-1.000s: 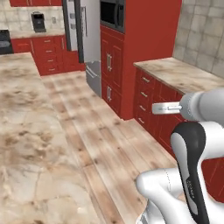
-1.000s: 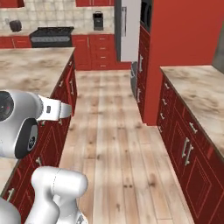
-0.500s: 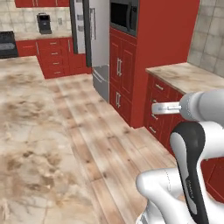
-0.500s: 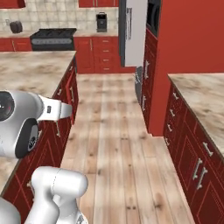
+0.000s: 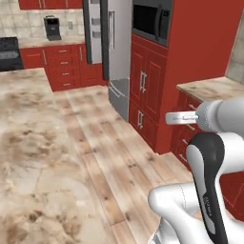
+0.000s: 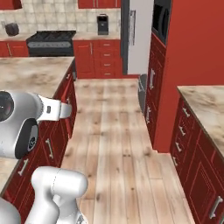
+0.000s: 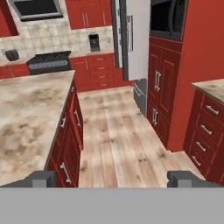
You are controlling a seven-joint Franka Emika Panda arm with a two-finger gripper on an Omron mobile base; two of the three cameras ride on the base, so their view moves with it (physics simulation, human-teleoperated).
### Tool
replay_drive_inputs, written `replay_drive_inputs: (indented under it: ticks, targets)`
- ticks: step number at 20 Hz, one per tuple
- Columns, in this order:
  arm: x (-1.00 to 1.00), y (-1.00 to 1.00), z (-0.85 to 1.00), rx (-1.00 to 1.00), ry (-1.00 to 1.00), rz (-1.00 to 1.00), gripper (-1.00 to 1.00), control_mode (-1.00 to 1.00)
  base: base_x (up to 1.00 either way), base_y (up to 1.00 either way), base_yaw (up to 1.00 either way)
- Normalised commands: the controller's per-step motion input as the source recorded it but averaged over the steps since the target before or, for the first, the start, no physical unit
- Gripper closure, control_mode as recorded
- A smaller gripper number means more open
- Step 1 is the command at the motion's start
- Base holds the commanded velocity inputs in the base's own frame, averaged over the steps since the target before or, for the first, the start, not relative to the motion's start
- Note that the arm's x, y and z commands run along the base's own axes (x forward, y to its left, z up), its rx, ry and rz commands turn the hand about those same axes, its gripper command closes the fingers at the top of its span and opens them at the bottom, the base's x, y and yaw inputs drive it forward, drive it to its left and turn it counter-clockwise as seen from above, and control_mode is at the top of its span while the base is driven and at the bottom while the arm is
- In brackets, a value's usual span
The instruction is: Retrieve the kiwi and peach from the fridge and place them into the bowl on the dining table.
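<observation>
Marble-topped dining table (image 7: 30, 113) lies to the left, with no bowl, kiwi or peach to be seen on it. Centre, the end effector (image 7: 111, 178) is spread wide and empty, aimed down the wooden floor (image 7: 118, 140). Right of that line, well ahead, stands the silver fridge (image 7: 136, 43), one door open.

Home kitchen: red cabinets (image 6: 98, 59), steel fridge (image 5: 116, 45), black stove (image 6: 50, 41), built-in microwave (image 5: 152, 21), marble counters (image 7: 30, 113)
</observation>
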Motion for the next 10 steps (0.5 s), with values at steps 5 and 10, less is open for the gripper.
replay_drive_inputs:
  ticks: [5, 10]
  targets:
    - [0.0, 0.0, 0.0, 0.0, 0.0, 0.0, -1.0, 1.0, 1.0, 0.12, 0.03]
    - [0.0, 0.0, 0.0, 0.0, 0.0, 0.0, -1.0, 1.0, 1.0, 0.08, 0.0]
